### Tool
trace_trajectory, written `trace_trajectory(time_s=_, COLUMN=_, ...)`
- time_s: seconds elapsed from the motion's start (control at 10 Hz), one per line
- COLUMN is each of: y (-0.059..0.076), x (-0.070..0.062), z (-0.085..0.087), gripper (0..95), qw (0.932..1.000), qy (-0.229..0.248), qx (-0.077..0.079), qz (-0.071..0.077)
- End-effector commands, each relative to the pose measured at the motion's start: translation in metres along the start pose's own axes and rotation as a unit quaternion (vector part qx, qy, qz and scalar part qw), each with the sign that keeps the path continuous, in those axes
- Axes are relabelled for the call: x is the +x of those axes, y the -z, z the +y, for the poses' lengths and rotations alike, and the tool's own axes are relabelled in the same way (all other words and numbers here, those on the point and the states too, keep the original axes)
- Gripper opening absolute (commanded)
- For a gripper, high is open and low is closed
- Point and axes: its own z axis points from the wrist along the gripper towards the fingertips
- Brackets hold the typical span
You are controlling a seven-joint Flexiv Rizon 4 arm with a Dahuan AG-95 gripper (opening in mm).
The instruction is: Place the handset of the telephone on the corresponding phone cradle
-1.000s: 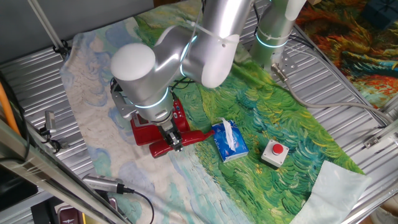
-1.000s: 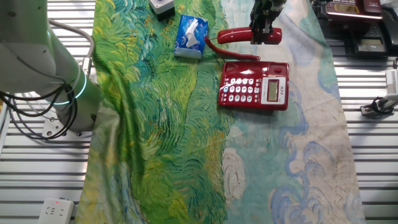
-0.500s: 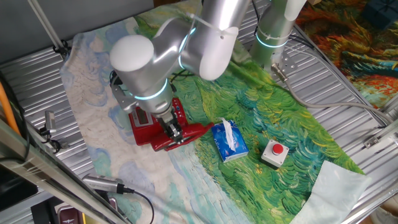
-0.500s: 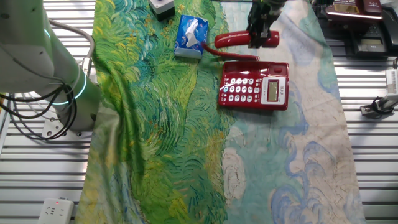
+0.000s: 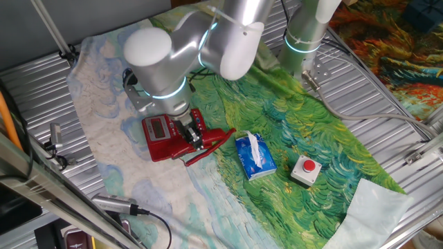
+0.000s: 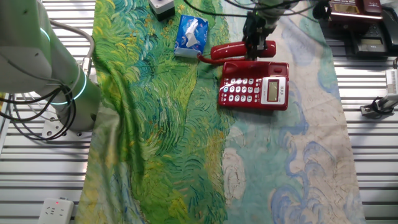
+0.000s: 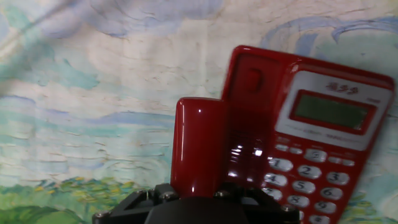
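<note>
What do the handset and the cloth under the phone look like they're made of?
The handset looks like glossy hard plastic: sharp light streaks run along its smooth red shell. The cloth looks like thin printed fabric, matte, with soft wrinkles and a painted-landscape pattern; the weave is too fine to tell.

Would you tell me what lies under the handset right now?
Under the handset show painted cloth and the cradle's near edge; the cradle's lower part is hidden by the handset and gripper.
</note>
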Motion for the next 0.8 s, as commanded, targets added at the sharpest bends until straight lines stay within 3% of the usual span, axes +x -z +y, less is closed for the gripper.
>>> trace_trajectory(time_s=0.1, y=-0.001, x=-0.003, z=-0.001, gripper=0.0, qw=0.9997, qy=-0.018, qx=0.013, qz=0.002)
trace_trajectory(time_s=0.2, y=-0.003, x=-0.006, z=-0.002, gripper=0.0, qw=0.9994, qy=-0.012, qx=0.033, qz=0.000)
trace_trajectory(time_s=0.3, y=-0.005, x=-0.010, z=-0.004, gripper=0.0, qw=0.9992, qy=-0.007, qx=0.038, qz=-0.007)
trace_trajectory(time_s=0.4, y=-0.005, x=-0.013, z=-0.005, gripper=0.0, qw=0.9982, qy=0.007, qx=0.058, qz=-0.011)
trace_trajectory(time_s=0.6, y=-0.004, x=-0.020, z=-0.006, gripper=0.0, qw=0.9972, qy=0.018, qx=0.071, qz=-0.014)
trace_trajectory(time_s=0.8, y=-0.002, x=-0.024, z=-0.007, gripper=0.0, qw=0.9974, qy=0.014, qx=0.069, qz=-0.014)
